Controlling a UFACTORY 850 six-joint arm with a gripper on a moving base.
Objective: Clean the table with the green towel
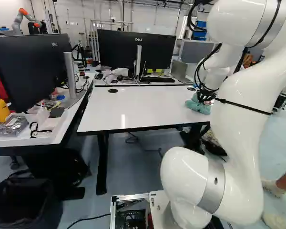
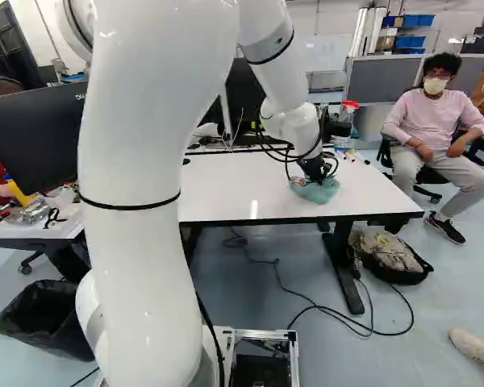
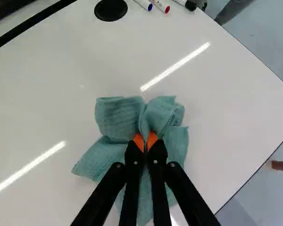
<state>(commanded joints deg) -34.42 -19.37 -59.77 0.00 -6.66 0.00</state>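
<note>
The black gripper (image 3: 145, 142) has its jaws closed on a raised fold of the green towel (image 3: 118, 117), one orange pad pressing from each side. The cloth looks light, limp and fairly grippy, with nothing fragile about it; it should bend and bunch rather than hold a shape. A pinch at the gathered middle, as here, seems the right hold, since a grip on a loose corner would probably drag only a thin tail.

Right around the jaws, the towel spreads to both sides in crumpled lobes. Part of it bulges just ahead of the fingertips and a flap runs back beneath the fingers. It appears to rest on the white table (image 3: 236, 99), so a sweep with light downward pressure could wipe; pressing too lightly may let the loose edges curl under.

Farther out, well ahead of the jaws, are a round black grommet (image 3: 111, 9) and, beside it, a blue-tipped marker (image 3: 145, 4) and a red-tipped marker (image 3: 160, 5). A long stroke that way could knock the markers.
</note>
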